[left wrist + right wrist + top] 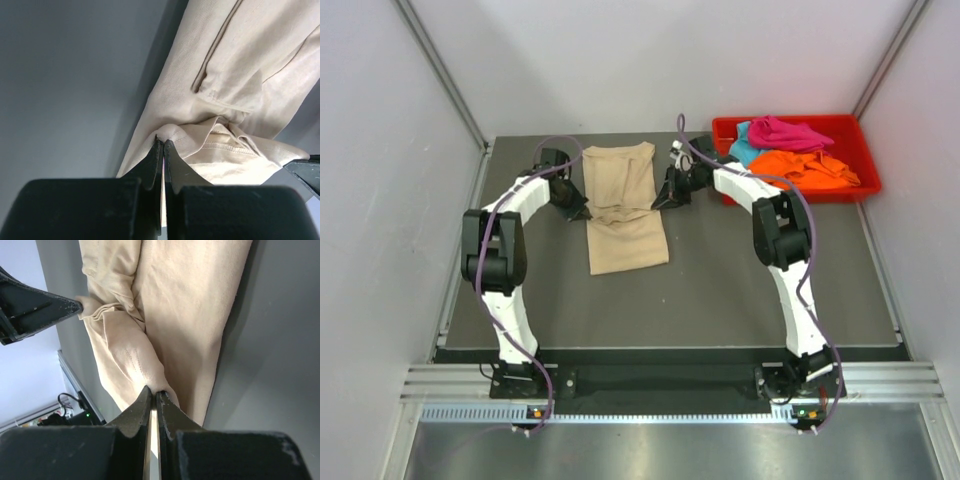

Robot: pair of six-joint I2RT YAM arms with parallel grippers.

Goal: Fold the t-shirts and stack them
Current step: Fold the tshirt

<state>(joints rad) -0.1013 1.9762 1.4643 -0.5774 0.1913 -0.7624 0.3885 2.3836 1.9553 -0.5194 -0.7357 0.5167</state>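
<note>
Our left fingers (149, 169) and right fingers (136, 414) each pinch a side edge of the beige t-shirt (623, 215) lying on the surface (750, 290). Soft, light, floppy, maybe half folded; we grip edges.

The beige t-shirt (623, 205) is lying flat as a long narrow strip running from 12 to 6 o'clock, its side edges bunching inward halfway along. At its 2 o'clock, the magenta-pink t-shirt (788, 132), orange t-shirt (805, 168) and teal-blue t-shirt (744, 148) are sitting crumpled together.
</note>
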